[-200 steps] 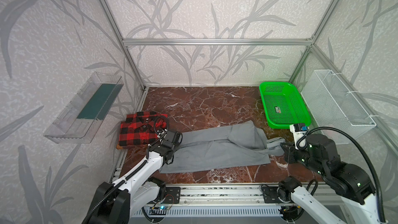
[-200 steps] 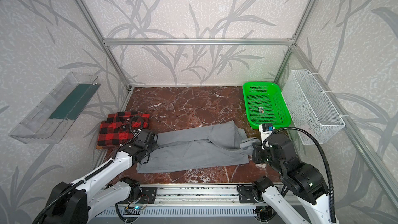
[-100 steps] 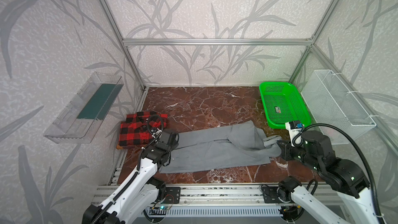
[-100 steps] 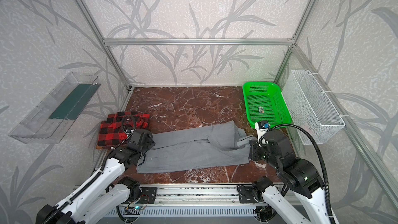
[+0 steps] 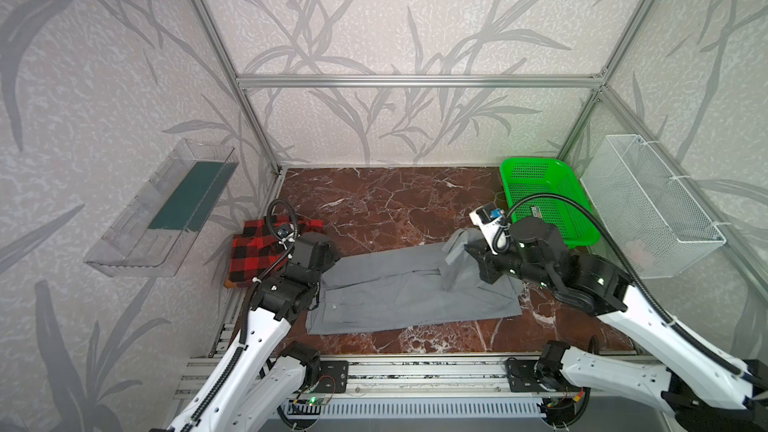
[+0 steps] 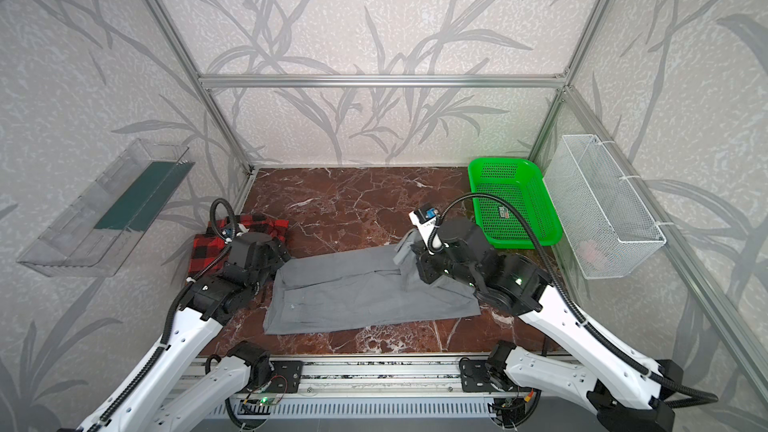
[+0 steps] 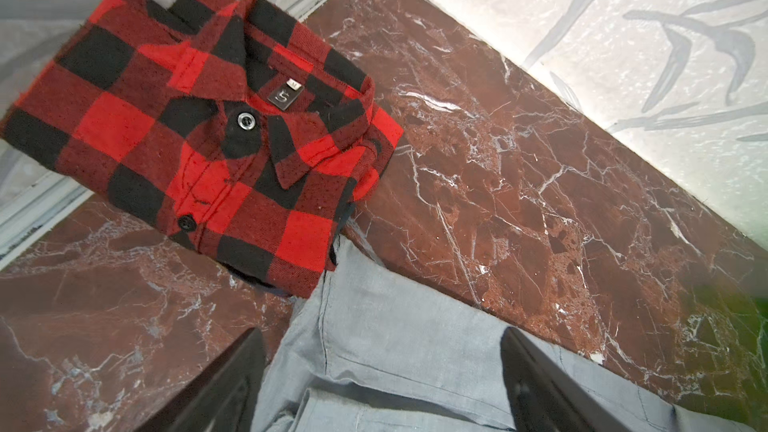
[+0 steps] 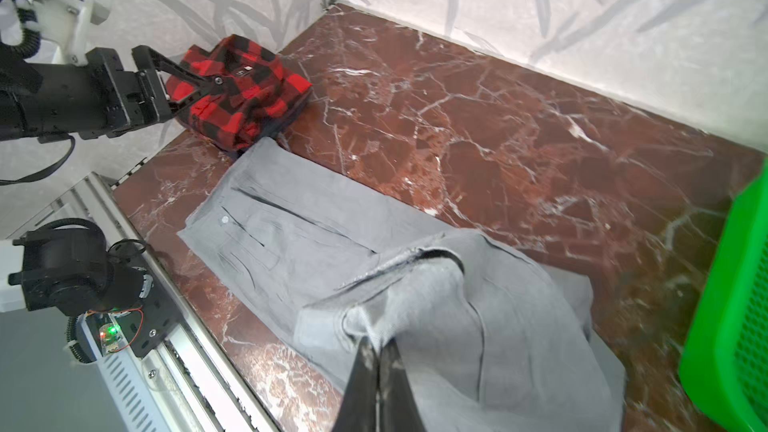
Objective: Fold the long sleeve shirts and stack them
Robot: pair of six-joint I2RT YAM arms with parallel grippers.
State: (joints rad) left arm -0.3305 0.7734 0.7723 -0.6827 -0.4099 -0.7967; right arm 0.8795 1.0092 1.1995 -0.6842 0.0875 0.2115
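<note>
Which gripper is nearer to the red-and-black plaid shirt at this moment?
Left. The left gripper hangs open right beside the plaid shirt, over the adjoining end of the grey shirt. The right gripper is far off at the opposite end, shut on the grey cloth.

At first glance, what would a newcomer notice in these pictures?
The folded red-and-black plaid shirt at the left edge of the table stands out most. A grey shirt lies spread along the front, its right end pinched and lifted by the right gripper. A bright green basket sits at the back right.
</note>
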